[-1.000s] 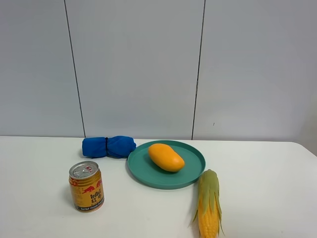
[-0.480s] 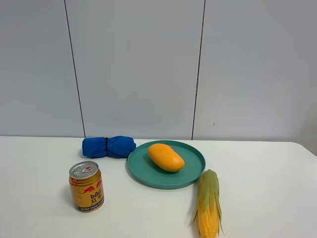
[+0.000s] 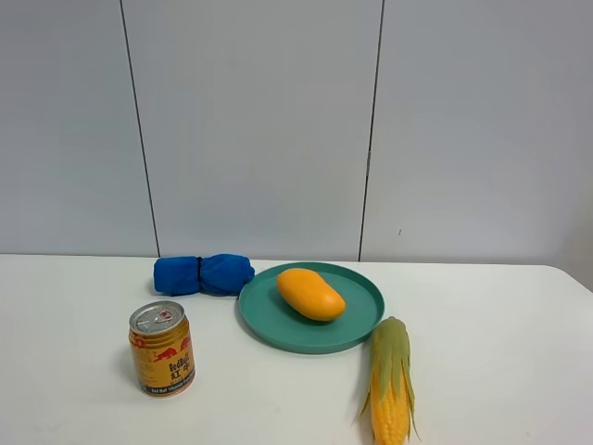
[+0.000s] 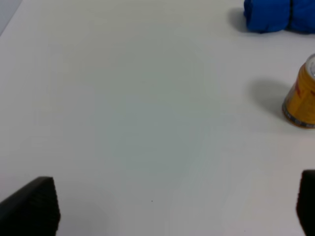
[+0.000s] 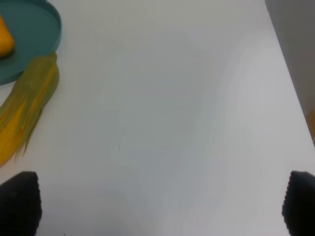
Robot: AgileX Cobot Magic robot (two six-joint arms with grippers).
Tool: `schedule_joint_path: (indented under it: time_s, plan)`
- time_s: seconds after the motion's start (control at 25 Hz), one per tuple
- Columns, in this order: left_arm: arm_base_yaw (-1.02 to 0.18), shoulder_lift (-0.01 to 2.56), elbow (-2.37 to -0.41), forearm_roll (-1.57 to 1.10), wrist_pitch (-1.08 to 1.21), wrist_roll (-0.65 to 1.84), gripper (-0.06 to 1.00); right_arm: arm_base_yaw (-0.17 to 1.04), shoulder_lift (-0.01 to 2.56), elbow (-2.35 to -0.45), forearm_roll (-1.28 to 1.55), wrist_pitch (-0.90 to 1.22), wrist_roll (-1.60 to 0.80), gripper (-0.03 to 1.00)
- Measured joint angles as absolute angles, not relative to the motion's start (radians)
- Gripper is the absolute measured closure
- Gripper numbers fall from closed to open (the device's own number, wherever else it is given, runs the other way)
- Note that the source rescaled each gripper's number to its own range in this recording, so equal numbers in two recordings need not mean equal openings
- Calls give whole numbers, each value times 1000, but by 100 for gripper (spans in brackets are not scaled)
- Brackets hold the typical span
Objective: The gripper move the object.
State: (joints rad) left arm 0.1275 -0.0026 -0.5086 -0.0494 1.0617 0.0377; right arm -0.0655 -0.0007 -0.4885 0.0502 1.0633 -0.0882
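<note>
Smooth orange-yellow oval mango (image 3: 310,293) lies on round teal plate (image 3: 357,320), at 11 o'clock from the green-husked corn cob (image 3: 391,380). Left black gripper (image 4: 167,206) and right black gripper (image 5: 157,206) both hover over bare white table (image 3: 500,352), jaws spread wide, holding nothing.

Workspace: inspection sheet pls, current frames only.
Surface: white table, bare in front of both arms.
Job's things: mango lying on the teal plate, untouched.
Clutter: corn cob touching the plate's rim; gold drink can upright; blue cloth bundle behind it.
Grippers: left gripper open, empty; right gripper open, empty.
Cables: nothing seen.
Surroundings: grey panelled wall.
</note>
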Motion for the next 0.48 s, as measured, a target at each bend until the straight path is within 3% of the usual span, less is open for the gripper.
schedule_joint_path:
  time_s: [0.48]
  plan:
    - [127, -3, -509, -49, 1062, 38, -6, -13, -2, -489, 32, 1061, -53, -2]
